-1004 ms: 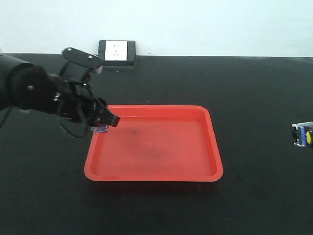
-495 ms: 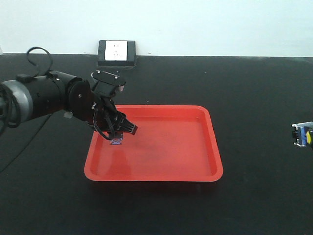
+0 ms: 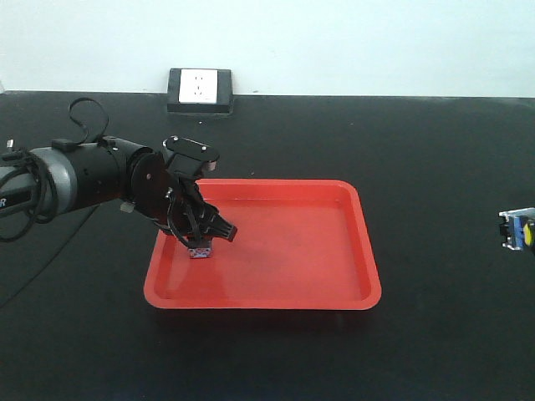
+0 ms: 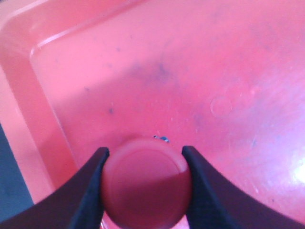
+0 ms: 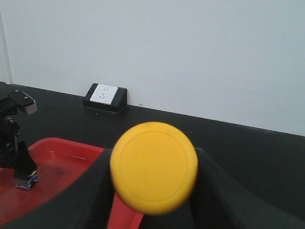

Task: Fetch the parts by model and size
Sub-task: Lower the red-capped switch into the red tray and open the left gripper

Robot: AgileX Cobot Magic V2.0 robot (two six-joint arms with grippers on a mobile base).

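My left gripper (image 3: 206, 237) is shut on the red-capped switch (image 3: 199, 250), low over the left part of the red tray (image 3: 263, 302). The switch's blue base sits at or just above the tray floor. In the left wrist view the round red cap (image 4: 147, 183) fills the gap between the two black fingers (image 4: 90, 191). My right gripper (image 5: 153, 160) is shut on the yellow-capped switch (image 5: 153, 167), held in the air right of the tray. In the front view only a bit of that switch (image 3: 520, 231) shows at the right edge.
A black box with a white wall socket (image 3: 199, 89) stands at the table's back edge by the pale wall. The black tabletop (image 3: 435, 167) surrounds the tray. The tray floor (image 4: 190, 71) shows dark smudges.
My left gripper has carried the red-capped switch from the tray's left rim rightward and down into the tray. The right gripper has not moved.
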